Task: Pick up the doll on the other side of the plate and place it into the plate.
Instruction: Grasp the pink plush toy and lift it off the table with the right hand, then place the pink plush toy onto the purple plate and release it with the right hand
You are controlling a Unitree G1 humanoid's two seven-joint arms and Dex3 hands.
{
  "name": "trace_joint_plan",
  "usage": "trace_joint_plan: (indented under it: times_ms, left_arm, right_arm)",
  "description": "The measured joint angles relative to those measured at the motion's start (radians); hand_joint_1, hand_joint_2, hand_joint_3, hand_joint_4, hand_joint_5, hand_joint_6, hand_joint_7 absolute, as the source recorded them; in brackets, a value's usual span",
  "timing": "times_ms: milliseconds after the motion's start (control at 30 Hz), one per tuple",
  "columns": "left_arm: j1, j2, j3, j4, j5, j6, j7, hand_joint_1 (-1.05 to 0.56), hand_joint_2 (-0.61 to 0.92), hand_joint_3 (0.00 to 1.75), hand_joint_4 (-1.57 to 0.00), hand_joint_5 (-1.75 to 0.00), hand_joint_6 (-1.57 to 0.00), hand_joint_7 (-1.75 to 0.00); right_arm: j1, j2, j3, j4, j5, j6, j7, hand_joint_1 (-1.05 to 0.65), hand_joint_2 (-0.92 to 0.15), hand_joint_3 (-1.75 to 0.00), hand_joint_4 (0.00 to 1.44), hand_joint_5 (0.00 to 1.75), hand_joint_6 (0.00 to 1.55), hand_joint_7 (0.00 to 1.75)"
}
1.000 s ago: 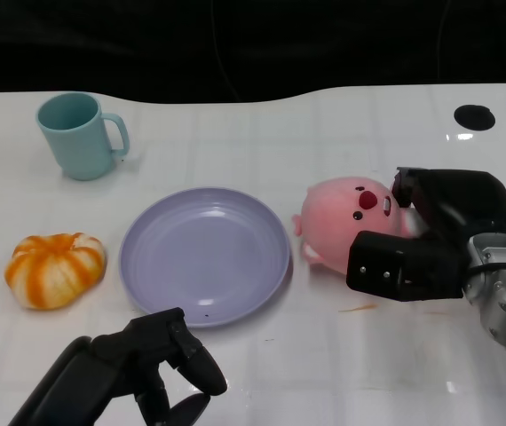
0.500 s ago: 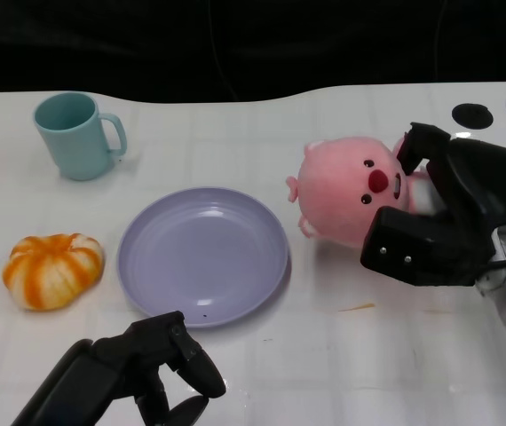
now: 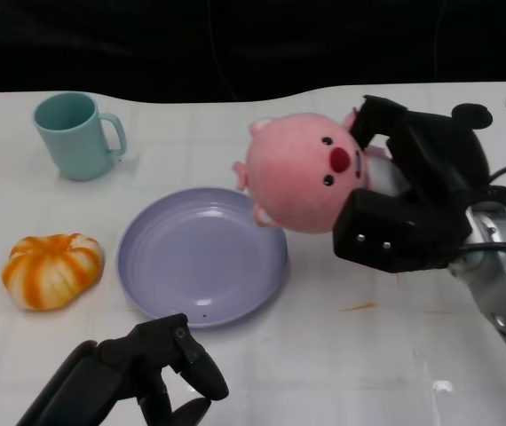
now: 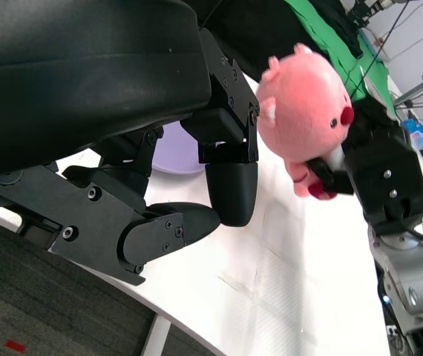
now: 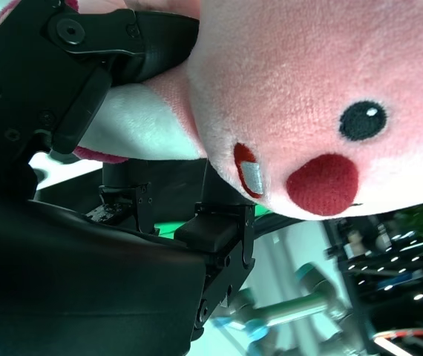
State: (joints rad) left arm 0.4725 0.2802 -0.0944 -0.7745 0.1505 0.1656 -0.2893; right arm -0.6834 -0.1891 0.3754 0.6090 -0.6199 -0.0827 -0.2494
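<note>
Above the right rim of the plate (image 3: pixel 201 259), the doll (image 3: pixel 303 173) hangs clear of the table (image 3: pixel 342 355), clamped in the right hand (image 3: pixel 410 196), whose black fingers wrap around its back and underside. It is a round pink plush with a red nose and small dark eyes, its face turned toward the camera in the head view. The right wrist view shows the fingers (image 5: pixel 115 44) pressed into the soft pink body. The lavender plate lies flat on the white table, nothing in it. The left hand (image 3: pixel 151 373) hovers near the front edge of the table, its fingers curled inward around nothing. An orange pumpkin (image 3: pixel 52 270) sits left of the plate, and a teal mug (image 3: pixel 75 135) stands farther back on the left.
</note>
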Motion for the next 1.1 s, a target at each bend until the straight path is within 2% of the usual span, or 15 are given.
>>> trace_joint_plan:
  times_ms: [233,467,533,633,667,700,800,833,867,933,967,1033,1100]
  left_arm:
    - [0.004,-0.011,-0.034,-0.01,0.016,0.006,0.002,-0.21,0.71,0.83,-0.67,-1.75,-0.61,-1.33]
    - [0.012,-0.022,-0.067,-0.028,0.038,0.011,0.002,-0.21,0.7,0.86,-0.68,-1.75,-0.61,-1.33]
    - [0.014,-0.026,-0.073,-0.032,0.041,0.018,0.002,-0.2,0.69,0.87,-0.69,-1.75,-0.61,-1.33]
    - [0.018,-0.031,-0.087,-0.045,0.046,0.03,0.004,-0.2,0.69,0.88,-0.7,-1.75,-0.61,-1.33]
    - [0.018,-0.032,-0.09,-0.05,0.05,0.031,0.006,-0.2,0.69,0.89,-0.7,-1.75,-0.61,-1.34]
    - [0.018,-0.034,-0.092,-0.053,0.051,0.032,0.007,-0.2,0.69,0.89,-0.71,-1.75,-0.62,-1.34]
    - [0.02,-0.036,-0.098,-0.06,0.053,0.037,0.011,-0.2,0.68,0.91,-0.71,-1.75,-0.62,-1.34]
    - [0.02,-0.037,-0.1,-0.062,0.054,0.041,0.011,-0.2,0.68,0.91,-0.72,-1.75,-0.62,-1.35]
    - [0.02,-0.038,-0.101,-0.064,0.056,0.043,0.011,-0.2,0.68,0.91,-0.72,-1.75,-0.62,-1.34]
    - [0.02,-0.039,-0.103,-0.067,0.067,0.049,0.011,-0.2,0.68,0.92,-0.74,-1.75,-0.62,-1.34]
    - [0.019,-0.039,-0.103,-0.068,0.071,0.053,0.011,-0.2,0.68,0.92,-0.74,-1.75,-0.62,-1.34]
    - [0.019,-0.04,-0.105,-0.068,0.072,0.06,0.011,-0.19,0.67,0.93,-0.72,-1.75,-0.62,-1.34]
    - [0.018,-0.04,-0.106,-0.069,0.073,0.062,0.011,-0.19,0.67,0.93,-0.72,-1.75,-0.62,-1.34]
  right_arm:
    - [-0.081,0.102,0.042,0.01,-0.012,0.026,0.048,-0.21,-0.25,-1.37,1.0,1.75,0.76,1.75]
    - [-0.144,0.195,0.091,0.108,-0.031,0.086,0.084,-0.23,-0.29,-1.32,1.01,1.75,0.76,1.75]
    - [-0.164,0.224,0.094,0.15,-0.03,0.112,0.093,-0.23,-0.34,-1.21,0.98,1.75,0.73,1.75]
    - [-0.193,0.255,0.105,0.213,-0.03,0.135,0.097,-0.22,-0.36,-1.13,0.95,1.75,0.71,1.75]
    - [-0.203,0.264,0.106,0.234,-0.03,0.141,0.095,-0.23,-0.4,-1.04,0.94,1.75,0.71,1.75]
    - [-0.211,0.271,0.107,0.251,-0.03,0.147,0.094,-0.23,-0.45,-0.94,0.93,1.75,0.7,1.67]
    - [-0.229,0.29,0.102,0.297,-0.014,0.158,0.092,-0.24,-0.66,-0.48,0.87,1.75,0.91,0.71]
    - [-0.234,0.296,0.101,0.309,-0.005,0.159,0.097,-0.25,-0.72,-0.35,0.79,1.71,0.88,0.4]
    - [-0.238,0.299,0.099,0.32,0.006,0.162,0.112,-0.28,-0.78,-0.26,0.69,1.62,0.82,0.23]
    - [-0.243,0.299,0.103,0.328,0.02,0.172,0.177,-0.42,-0.89,-0.12,0.34,0.89,0.6,0.05]
    - [-0.244,0.298,0.11,0.328,0.019,0.175,0.209,-0.47,-0.9,-0.11,0.28,0.68,0.53,0.03]
    - [-0.246,0.291,0.136,0.323,0.007,0.181,0.269,-0.59,-0.92,-0.15,0.18,0.47,0.39,0.01]
    - [-0.246,0.283,0.159,0.31,-0.01,0.194,0.319,-0.64,-0.92,-0.17,0.15,0.41,0.33,0.0]
